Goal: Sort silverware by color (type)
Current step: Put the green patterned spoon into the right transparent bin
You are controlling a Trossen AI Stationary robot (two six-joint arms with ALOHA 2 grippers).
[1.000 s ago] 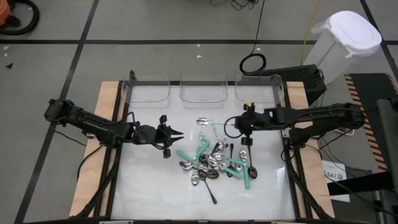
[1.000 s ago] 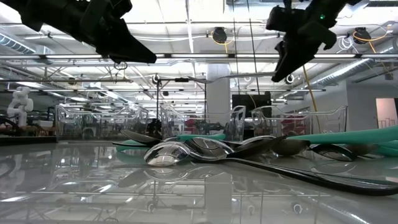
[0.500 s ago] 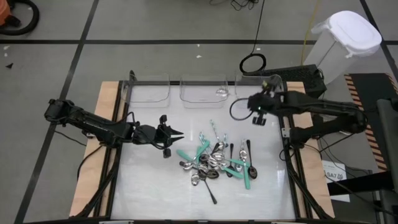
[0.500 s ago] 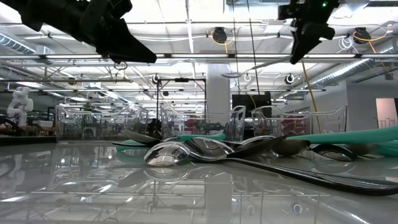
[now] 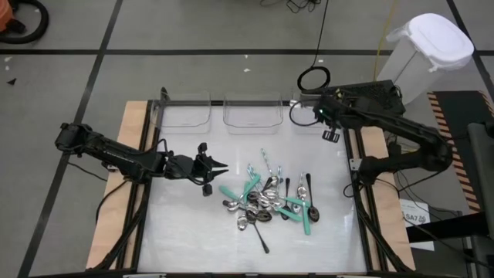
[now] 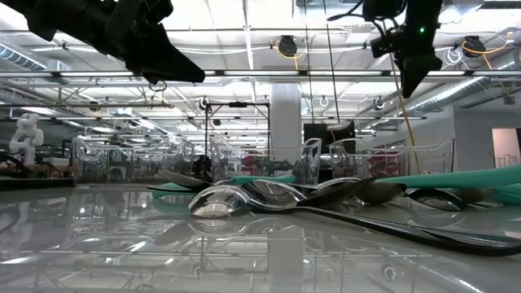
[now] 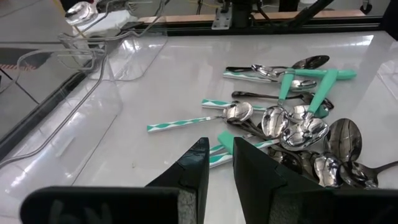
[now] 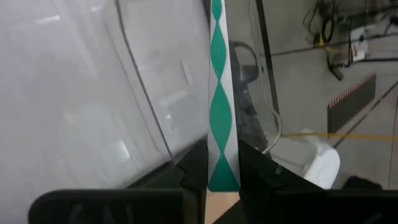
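The silverware point(image 5: 270, 199) mostly lies heaped mid-tabletop, but one teal-patterned piece point(image 8: 219, 93) sits pinched between the fingers of your right claw point(image 5: 330, 133), its handle running straight out from the clamp. A second ago that claw hung just over the far edge of the heap; it has since swung away to the tabletop's far right corner, over the right-hand clear bin point(image 5: 320, 108). So you have one piece lifted out of the pile and carried to a bin, and I judge the release is the step that comes next.

Your left claw point(image 5: 213, 167) hasn't moved in that second: it waits high over the tabletop point(image 5: 185, 232) to the left of the heap, fingers nearly together with nothing between them.

Around you, three bins line the far edge; whether the middle one point(image 5: 252, 112) already holds anything is too faint to tell. In the heap, teal-handled and dark pieces overlap closely, so single picks there look awkward. The bin's tall wall stands near the dangling piece.
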